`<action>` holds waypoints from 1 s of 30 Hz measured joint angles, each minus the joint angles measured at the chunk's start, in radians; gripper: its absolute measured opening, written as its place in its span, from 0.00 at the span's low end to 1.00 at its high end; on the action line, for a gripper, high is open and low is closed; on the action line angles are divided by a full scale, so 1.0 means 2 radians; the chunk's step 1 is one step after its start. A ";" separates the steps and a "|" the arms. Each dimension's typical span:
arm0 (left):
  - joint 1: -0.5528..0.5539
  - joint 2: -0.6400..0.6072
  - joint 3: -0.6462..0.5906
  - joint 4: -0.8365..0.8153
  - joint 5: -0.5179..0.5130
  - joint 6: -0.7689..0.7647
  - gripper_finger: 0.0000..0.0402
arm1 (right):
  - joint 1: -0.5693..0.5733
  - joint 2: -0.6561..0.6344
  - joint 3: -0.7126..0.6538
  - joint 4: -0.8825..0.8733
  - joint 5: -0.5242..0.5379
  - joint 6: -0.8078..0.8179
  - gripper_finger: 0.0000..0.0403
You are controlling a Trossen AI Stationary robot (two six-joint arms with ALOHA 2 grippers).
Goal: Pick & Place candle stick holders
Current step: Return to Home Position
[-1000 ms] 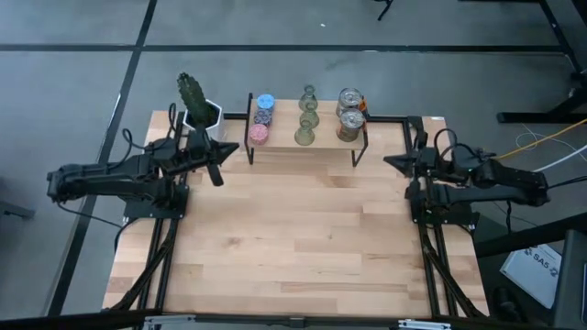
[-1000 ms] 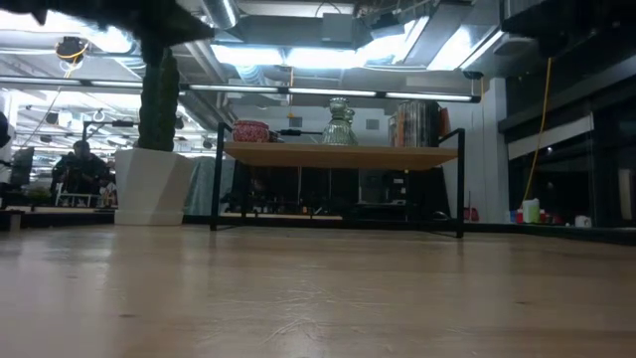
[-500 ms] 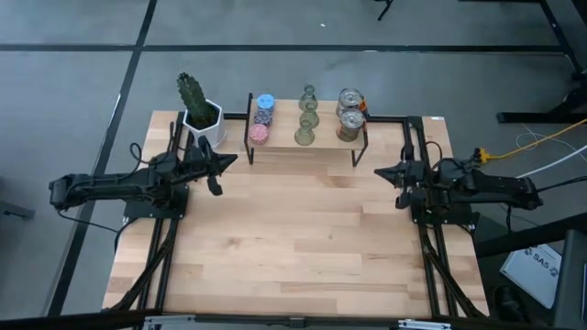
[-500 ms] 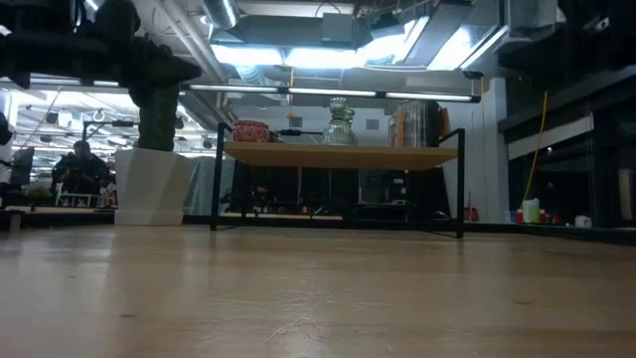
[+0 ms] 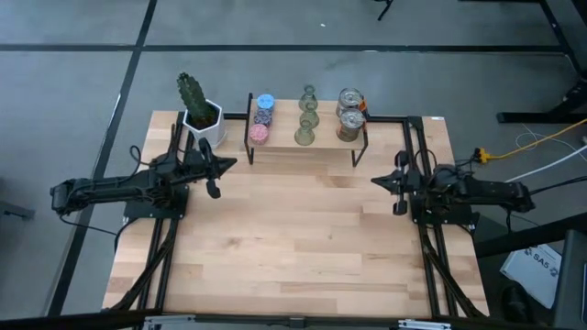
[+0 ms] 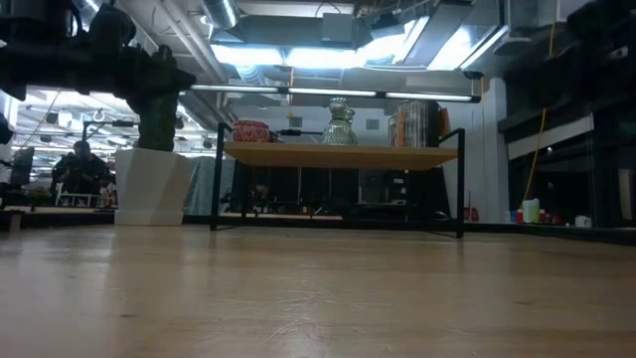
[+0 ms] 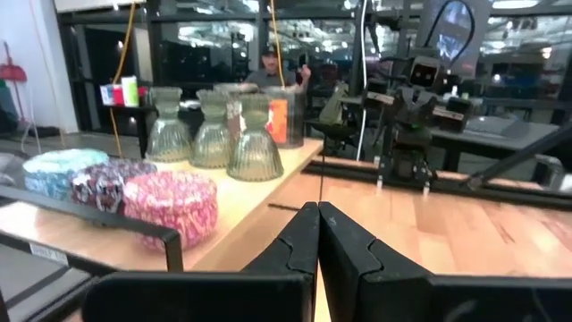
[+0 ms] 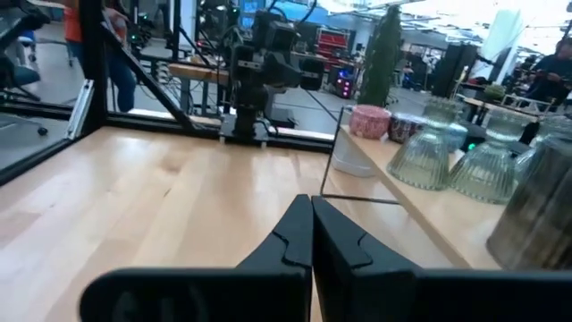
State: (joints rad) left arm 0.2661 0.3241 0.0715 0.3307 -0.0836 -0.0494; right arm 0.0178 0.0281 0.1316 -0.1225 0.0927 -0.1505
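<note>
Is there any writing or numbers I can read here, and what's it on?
"SA5-": on the white box on the floor beside the table; the rest is too small.
White sticker on the frame of the shelf: blurred, unreadable.

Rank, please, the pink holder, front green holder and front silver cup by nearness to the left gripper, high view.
From left gripper:
1. Pink holder: shelf left end.
2. Front green holder: shelf middle.
3. Front silver cup: shelf right end.
</note>
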 joint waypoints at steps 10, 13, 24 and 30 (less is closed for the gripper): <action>-0.001 -0.001 -0.018 0.005 -0.007 0.000 0.00 | 0.000 -0.014 -0.029 0.016 -0.008 -0.003 0.00; -0.001 -0.007 -0.031 0.009 -0.017 -0.004 0.00 | 0.000 -0.014 -0.029 0.005 -0.008 -0.001 0.00; -0.001 -0.028 -0.031 0.005 0.030 0.025 0.00 | 0.000 -0.014 -0.029 -0.021 -0.017 0.001 0.00; -0.001 -0.031 -0.031 0.014 0.041 0.028 0.00 | 0.000 -0.014 -0.029 -0.020 0.037 0.002 0.00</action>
State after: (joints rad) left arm 0.2638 0.2615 0.0086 0.3591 -0.0017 0.0063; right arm 0.0178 -0.0006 0.0727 -0.1627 0.1674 -0.1463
